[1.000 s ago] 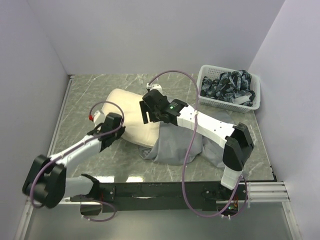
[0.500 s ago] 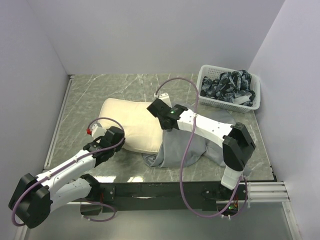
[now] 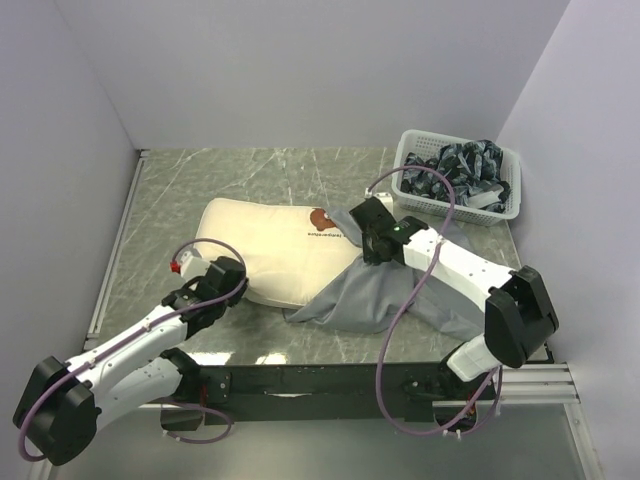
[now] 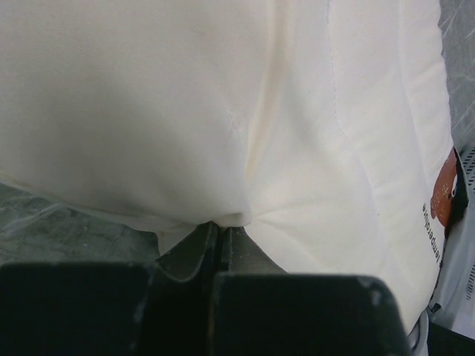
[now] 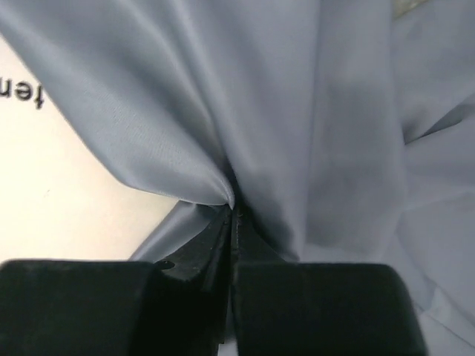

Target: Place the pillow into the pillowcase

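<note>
Grey-green marbled worktop [image 3: 180, 185], pale walls [image 3: 300, 70]. Cream rectangular fabric pillow [image 3: 260, 245] lies centre-left, left hand [image 4: 221, 236] clamped on its near edge. Plain grey fabric pillowcase [image 3: 370, 295] touches its right end, right hand [image 5: 232, 211] clamped on it.

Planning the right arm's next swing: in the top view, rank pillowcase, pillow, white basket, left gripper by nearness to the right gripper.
1. pillowcase: pinched in the right gripper
2. pillow: just left
3. white basket: rear right
4. left gripper: far left, gripping the pillow's near edge
</note>
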### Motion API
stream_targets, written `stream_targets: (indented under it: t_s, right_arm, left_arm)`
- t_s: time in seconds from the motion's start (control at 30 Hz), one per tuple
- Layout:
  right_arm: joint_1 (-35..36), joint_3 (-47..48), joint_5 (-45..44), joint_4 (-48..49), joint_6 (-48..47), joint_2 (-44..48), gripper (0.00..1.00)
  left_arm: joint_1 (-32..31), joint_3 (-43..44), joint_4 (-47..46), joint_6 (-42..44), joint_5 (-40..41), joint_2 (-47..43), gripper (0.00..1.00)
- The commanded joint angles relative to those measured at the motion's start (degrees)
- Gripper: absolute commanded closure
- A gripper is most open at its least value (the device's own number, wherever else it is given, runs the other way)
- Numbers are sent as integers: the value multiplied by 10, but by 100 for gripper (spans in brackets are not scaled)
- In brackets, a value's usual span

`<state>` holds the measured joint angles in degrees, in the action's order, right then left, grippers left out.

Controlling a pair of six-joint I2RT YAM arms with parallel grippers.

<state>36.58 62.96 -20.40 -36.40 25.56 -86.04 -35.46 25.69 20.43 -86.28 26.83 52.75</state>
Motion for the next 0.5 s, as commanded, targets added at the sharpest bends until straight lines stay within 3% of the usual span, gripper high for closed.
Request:
stream_targets:
  t_s: [0.0,0.07,0.13,0.17,0.27,0.4,0.47]
  right_arm:
    - [4,9,25,13,10,49,91]
    - [27,28,26,5,10,66,87]
    - [52,42,20,0,14,80,85]
    - [66,46,21,0,16,81,85]
    - [78,55,22,-8,17,76,92]
    - [78,37,27,2,22,87,96]
    - [79,29,26,6,23,96,97]
  left_arm:
    - [-3,1,3,41,-11,-11,99]
    - [-4,6,-11,84,-20,-21,96]
    - [-5,23,-28,150,-40,-33,82]
    - [-6,34,-15,164,-39,-37,59]
    - [-11,78,22,226,-40,-68,26]
    - [-12,124,2,334,-107,-99,22]
    - [-13,138,-34,370,-186,-69,25]
